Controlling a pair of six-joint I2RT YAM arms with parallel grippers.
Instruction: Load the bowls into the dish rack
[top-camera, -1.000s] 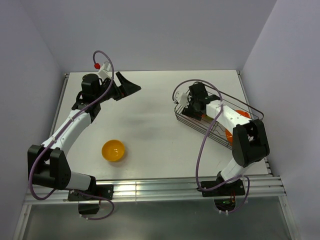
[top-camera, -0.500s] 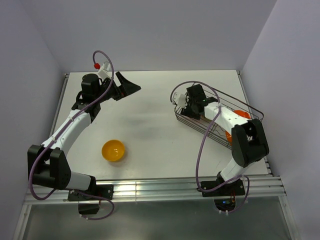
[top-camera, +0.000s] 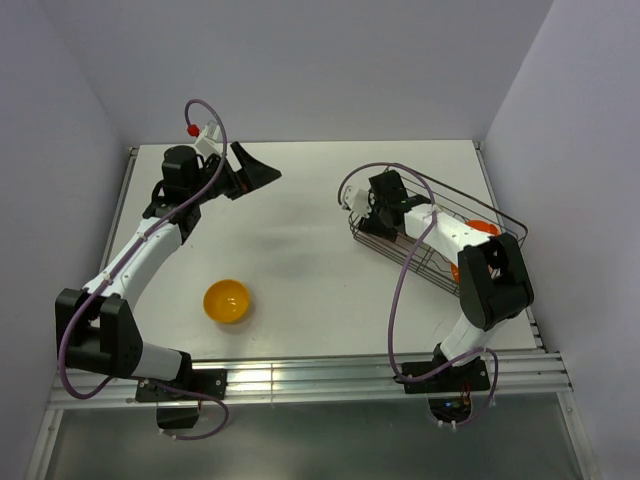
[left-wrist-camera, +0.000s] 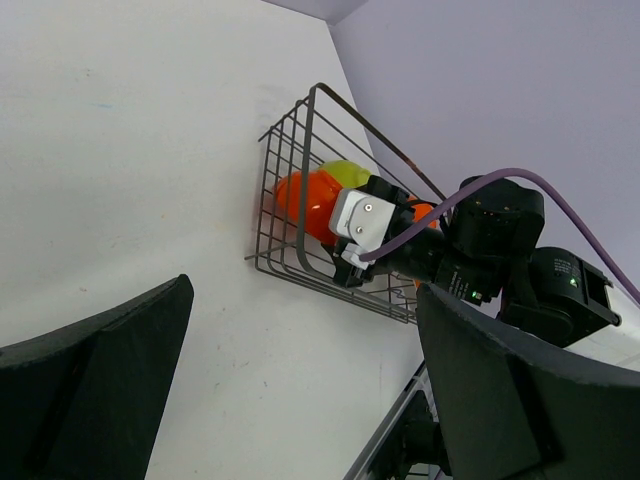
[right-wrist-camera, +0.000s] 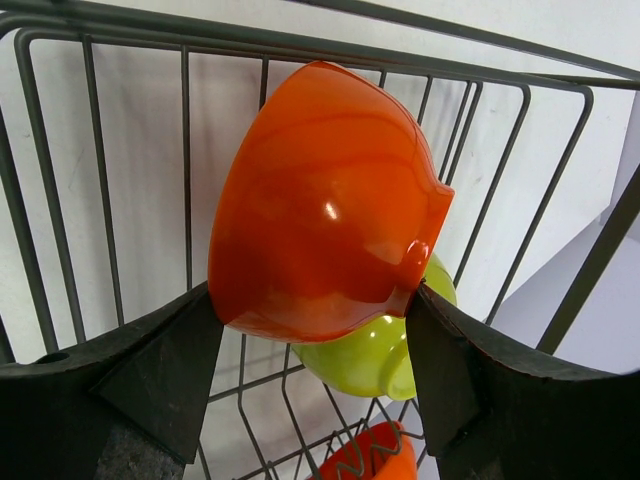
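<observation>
The dark grey wire dish rack (top-camera: 430, 262) stands at the right of the table. My right gripper (top-camera: 378, 208) reaches into its left end and is shut on a red-orange bowl (right-wrist-camera: 320, 210), one finger on each side of it. It holds the bowl on its side against the rack's end wall (right-wrist-camera: 100, 200). A lime green bowl (right-wrist-camera: 385, 350) sits just behind it, and another red-orange bowl (right-wrist-camera: 370, 455) lies below. The yellow-orange bowl (top-camera: 227, 300) sits upright on the table at front left. My left gripper (top-camera: 256, 172) is open and empty at the far left. The white bowl is not visible.
Orange bowls (top-camera: 482, 228) show at the rack's right end. The left wrist view shows the rack (left-wrist-camera: 290, 200) from the side with the right wrist (left-wrist-camera: 365, 220) in it. Walls close in the table at the back and both sides. A metal rail (top-camera: 300, 375) runs along the front edge.
My right gripper has barely moved inside the rack with the red-orange bowl. The left arm and the yellow-orange bowl have not moved.
</observation>
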